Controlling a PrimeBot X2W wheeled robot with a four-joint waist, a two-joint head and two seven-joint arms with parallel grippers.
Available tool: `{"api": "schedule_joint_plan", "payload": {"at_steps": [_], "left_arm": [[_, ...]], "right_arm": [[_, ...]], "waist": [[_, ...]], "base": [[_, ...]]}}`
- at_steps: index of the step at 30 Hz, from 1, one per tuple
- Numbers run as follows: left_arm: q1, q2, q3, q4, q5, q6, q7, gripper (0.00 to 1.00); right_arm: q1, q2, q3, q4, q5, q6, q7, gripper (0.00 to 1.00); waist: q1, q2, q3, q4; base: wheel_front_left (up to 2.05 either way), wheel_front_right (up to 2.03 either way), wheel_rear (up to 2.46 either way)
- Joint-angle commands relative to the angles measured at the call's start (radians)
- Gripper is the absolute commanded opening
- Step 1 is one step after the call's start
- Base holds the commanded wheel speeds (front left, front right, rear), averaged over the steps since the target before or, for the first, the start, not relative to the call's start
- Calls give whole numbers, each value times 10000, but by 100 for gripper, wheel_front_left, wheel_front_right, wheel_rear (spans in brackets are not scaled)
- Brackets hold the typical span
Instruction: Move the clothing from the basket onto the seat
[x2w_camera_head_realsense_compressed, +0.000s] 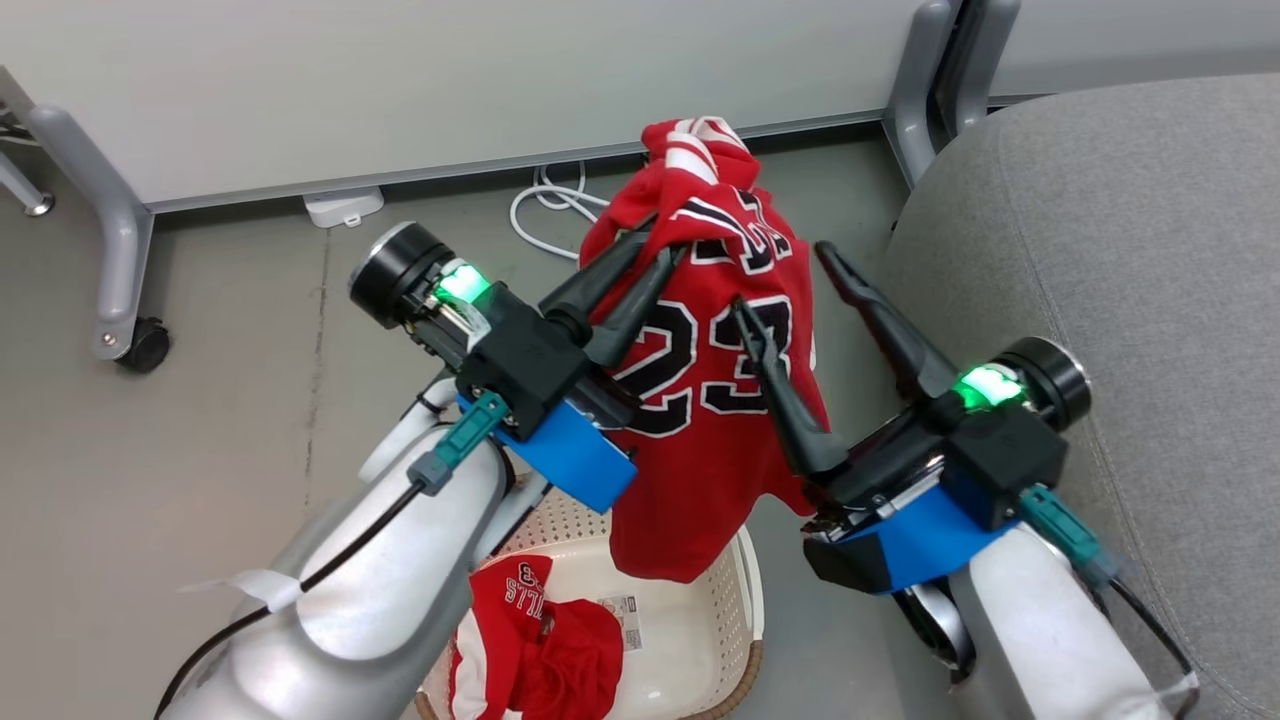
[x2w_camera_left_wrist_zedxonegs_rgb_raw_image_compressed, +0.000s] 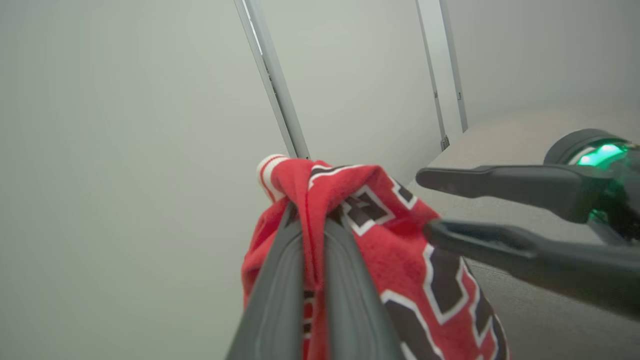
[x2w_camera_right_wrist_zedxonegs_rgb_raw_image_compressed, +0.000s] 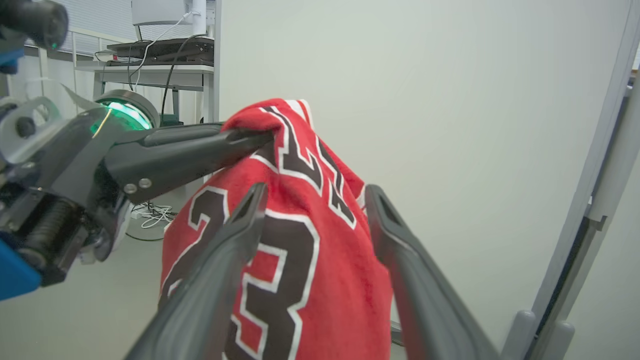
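A red jersey (x2w_camera_head_realsense_compressed: 700, 450) with a black-and-white "23" hangs above the basket (x2w_camera_head_realsense_compressed: 750, 590), bunched at its top between the fingers of my left gripper (x2w_camera_head_realsense_compressed: 655, 250), which is shut on it. In the left wrist view the left gripper (x2w_camera_left_wrist_zedxonegs_rgb_raw_image_compressed: 310, 212) pinches a fold of the jersey (x2w_camera_left_wrist_zedxonegs_rgb_raw_image_compressed: 400, 260). My right gripper (x2w_camera_head_realsense_compressed: 782, 277) stands open beside the jersey, one finger in front of the cloth; its spread fingers frame the jersey (x2w_camera_right_wrist_zedxonegs_rgb_raw_image_compressed: 300, 240) in the right wrist view. Red shorts (x2w_camera_head_realsense_compressed: 540, 640) lie in the basket. The grey seat (x2w_camera_head_realsense_compressed: 1100, 250) is to the right.
A white partition panel on grey legs with a caster wheel (x2w_camera_head_realsense_compressed: 145, 345) stands behind. A white cable (x2w_camera_head_realsense_compressed: 545, 205) and a power strip (x2w_camera_head_realsense_compressed: 343, 205) lie on the floor by it. A desk (x2w_camera_right_wrist_zedxonegs_rgb_raw_image_compressed: 155, 55) with cables shows in the right wrist view.
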Motion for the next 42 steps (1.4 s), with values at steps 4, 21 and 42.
{"api": "schedule_joint_plan", "payload": {"at_steps": [4, 21, 42], "left_arm": [[-157, -183, -272, -41, 44, -18, -51, 0], [-117, -690, -1135, -285, -100, -19, -52, 0], [-18, -571, -926, -215, -123, -20, -52, 0]], "right_arm": [[-434, -136, 422, 653, 142, 5, -7, 100], [-490, 162, 428, 1646, 256, 5, -7, 42], [-182, 234, 468, 1666, 398, 5, -7, 0]], "waist": [[0, -1, 25, 154], [0, -1, -80, 407], [0, -1, -100, 414]], "base": [[0, 0, 0], [0, 0, 0], [0, 0, 0]]}}
